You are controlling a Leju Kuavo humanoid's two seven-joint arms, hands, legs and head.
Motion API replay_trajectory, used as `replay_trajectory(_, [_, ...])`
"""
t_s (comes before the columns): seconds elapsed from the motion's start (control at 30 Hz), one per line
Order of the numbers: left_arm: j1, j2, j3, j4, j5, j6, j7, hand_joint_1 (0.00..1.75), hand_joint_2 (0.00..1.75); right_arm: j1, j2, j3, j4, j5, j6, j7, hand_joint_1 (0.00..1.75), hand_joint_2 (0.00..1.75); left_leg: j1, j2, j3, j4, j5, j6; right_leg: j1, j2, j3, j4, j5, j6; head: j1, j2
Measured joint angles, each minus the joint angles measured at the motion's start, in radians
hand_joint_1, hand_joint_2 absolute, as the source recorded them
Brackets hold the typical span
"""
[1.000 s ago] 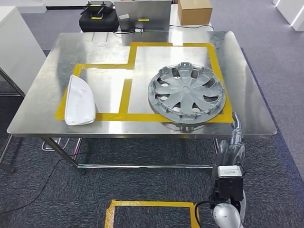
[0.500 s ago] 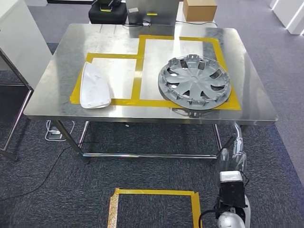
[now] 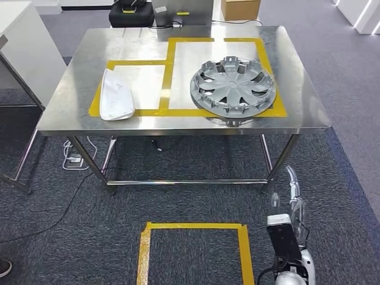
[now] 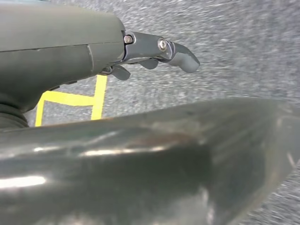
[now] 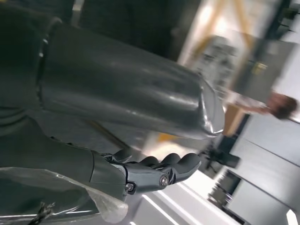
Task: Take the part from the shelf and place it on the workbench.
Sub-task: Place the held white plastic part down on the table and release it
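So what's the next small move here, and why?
Probably turn away from the table toward the shelf, if more parts remain. The hubcap and the white cover already lie inside the taped boxes, and the left hand and right hand hang with nothing in them, short of the table edge.

A grey plastic wheel cover (image 3: 232, 87) and a white curved panel (image 3: 116, 96) lie well apart on the steel surface (image 3: 72, 77), inside yellow tape outlines (image 3: 167, 74).

Silver right arm (image 3: 291, 261) carries a boxy grey wrist camera; dark left hand (image 4: 155, 49) shows silver screws.
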Motion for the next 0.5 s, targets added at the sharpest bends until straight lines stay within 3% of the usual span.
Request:
replay_trajectory(0.07, [0.0,0.0,0.003,0.0,0.002,-0.004,0.001,0.0,0.0,0.013,-0.009,-0.013,0.061,0.012,0.001,0.025,0.0,0.0,0.006,-0.001,0.077,-0.088,0.053,-0.004,-0.003,-0.001,-0.041,0.022,0.015,0.009,0.0,0.0])
replay_trajectory(0.13, [-0.001,0.0,0.005,0.0,0.002,-0.008,0.003,0.0,0.0,0.024,-0.014,-0.035,0.13,-0.008,0.002,0.039,0.0,0.0,0.005,-0.006,0.157,-0.217,0.04,0.001,-0.003,-0.002,-0.073,0.042,0.026,0.02,0.0,0.0])
replay_trajectory(0.2, [-0.001,-0.001,0.008,0.0,-0.002,-0.012,0.007,0.0,0.0,0.023,-0.015,-0.072,0.227,-0.06,0.03,0.027,0.0,0.0,0.0,-0.009,0.18,-0.276,0.018,0.017,-0.003,-0.002,-0.09,0.049,0.044,0.034,0.0,0.0])
replay_trajectory(0.27, [0.001,-0.003,0.011,0.001,-0.011,-0.016,0.01,0.0,0.0,0.014,-0.013,-0.14,0.369,-0.15,0.122,-0.011,0.0,0.0,0.0,-0.006,0.165,-0.279,0.033,0.038,-0.005,0.001,-0.098,0.05,0.049,0.047,0.001,0.0])
replay_trajectory(0.3, [0.002,-0.005,0.012,0.001,-0.016,-0.019,0.01,0.0,0.0,0.007,-0.01,-0.185,0.448,-0.192,0.173,-0.031,0.0,0.0,0.0,-0.005,0.155,-0.281,0.044,0.05,-0.007,0.003,-0.107,0.065,0.024,0.053,0.002,0.0])
replay_trajectory(0.4, [0.002,-0.01,0.012,0.002,-0.028,-0.024,0.011,0.0,0.0,-0.051,-0.001,-0.338,0.698,-0.276,0.274,-0.07,0.0,0.0,-0.005,0.0,0.112,-0.282,0.08,0.068,-0.009,0.009,-0.148,0.21,-0.123,0.062,0.009,0.0])
replay_trajectory(0.43, [0.0,-0.011,0.012,0.002,-0.03,-0.027,0.011,0.0,0.0,-0.078,0.001,-0.388,0.785,-0.296,0.297,-0.062,0.0,0.0,-0.008,0.001,0.096,-0.282,0.093,0.069,-0.009,0.009,-0.155,0.268,-0.15,0.063,0.011,0.0])
replay_trajectory(0.47, [-0.001,-0.011,0.013,0.002,-0.03,-0.03,0.011,0.0,0.0,-0.102,0.005,-0.437,0.87,-0.311,0.315,-0.047,0.0,0.0,-0.011,0.003,0.08,-0.281,0.106,0.07,-0.009,0.009,-0.153,0.311,-0.153,0.063,0.013,0.0])
replay_trajectory(0.5, [-0.003,-0.011,0.016,0.002,-0.028,-0.034,0.011,0.0,0.0,-0.12,0.009,-0.478,0.946,-0.317,0.323,-0.025,0.0,0.0,-0.014,0.004,0.062,-0.28,0.119,0.071,-0.008,0.009,-0.137,0.326,-0.132,0.06,0.014,0.0])
